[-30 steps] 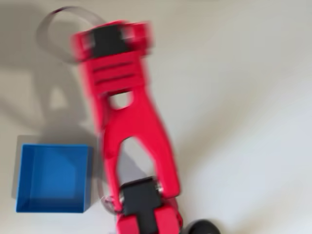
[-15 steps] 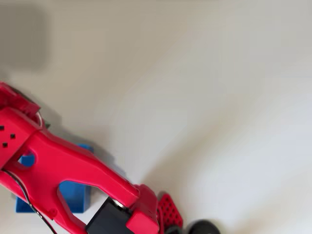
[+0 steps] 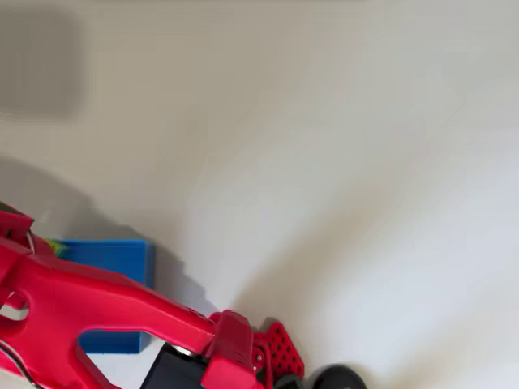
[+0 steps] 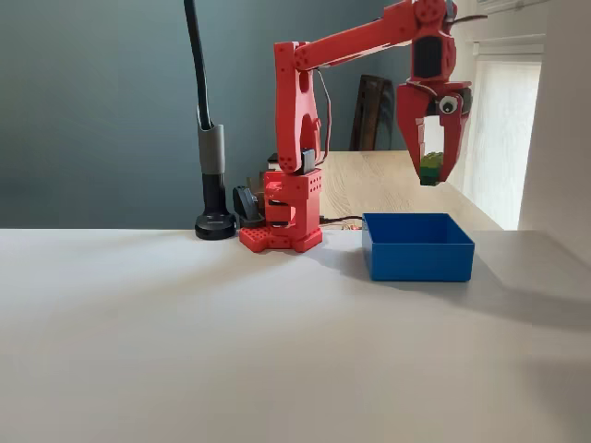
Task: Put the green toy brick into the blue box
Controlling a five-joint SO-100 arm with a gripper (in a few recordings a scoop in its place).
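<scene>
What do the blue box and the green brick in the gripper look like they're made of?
The blue box looks like rigid moulded plastic: uniform bright colour, thin straight upright walls, a smooth, mostly matte face. The green toy brick, held in the gripper above the box, is probably plastic too, given its saturated green, but it is too small here to judge its finish.

Blue box (image 3: 113, 258) half under red arm (image 3: 89, 304)

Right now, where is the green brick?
In the fixed view, the brick is held in the gripper, in the air above the blue box.
</scene>
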